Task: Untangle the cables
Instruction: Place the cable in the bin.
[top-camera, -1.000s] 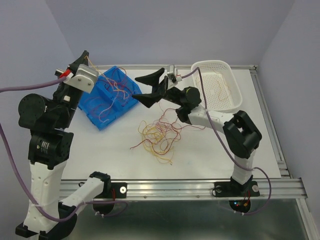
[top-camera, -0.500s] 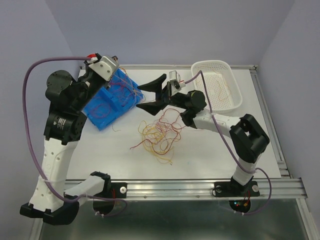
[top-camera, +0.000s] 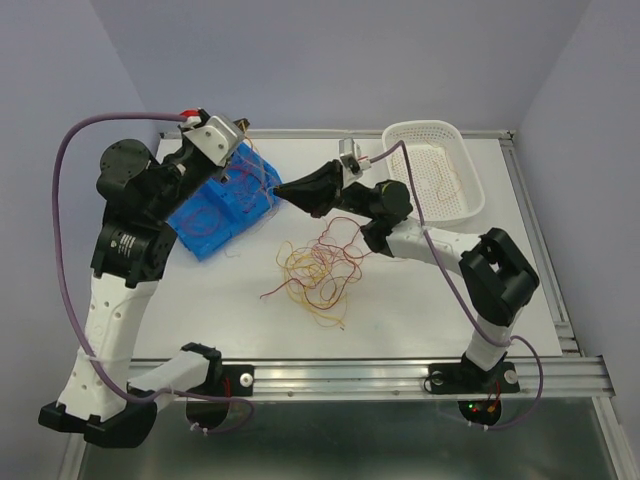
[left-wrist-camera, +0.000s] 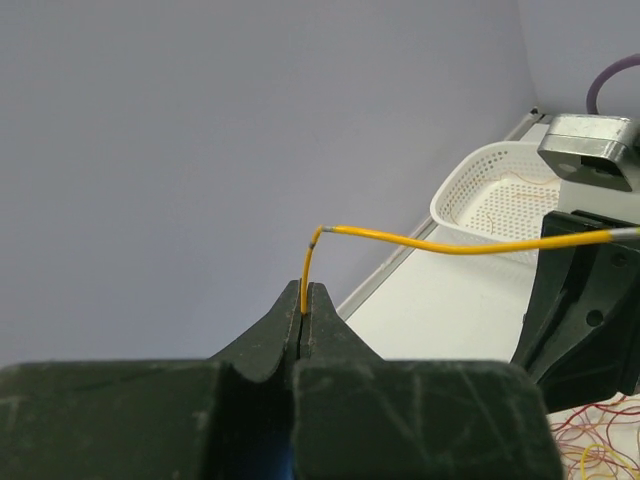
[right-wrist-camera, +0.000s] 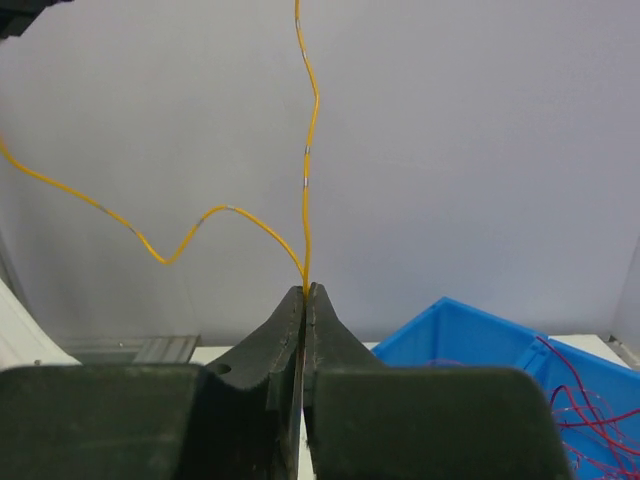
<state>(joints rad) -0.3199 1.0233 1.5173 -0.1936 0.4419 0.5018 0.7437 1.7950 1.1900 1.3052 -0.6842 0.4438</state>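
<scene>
The cables (top-camera: 318, 268) lie as a loose tangle of maroon and yellow strands on the white table, in front of my right arm. My left gripper (top-camera: 243, 128) is raised over the back of the blue bin (top-camera: 210, 215), shut on one end of a yellow cable (left-wrist-camera: 450, 247). In the left wrist view that strand leaves the jaws (left-wrist-camera: 305, 288) and runs right toward the other gripper. My right gripper (top-camera: 279, 190) hangs beside the bin's right corner. It is shut on the same yellow cable (right-wrist-camera: 311, 120), which rises from its fingertips (right-wrist-camera: 306, 290).
The blue bin holds more maroon and yellow strands (top-camera: 238, 178). A white mesh basket (top-camera: 470, 185) stands at the back right with a few strands inside. The table's metal rail (top-camera: 400, 375) runs along the near edge.
My right gripper has shut on the yellow cable; its jaws stood wide open before. The left arm swung right and down over the bin and is still moving slowly.
</scene>
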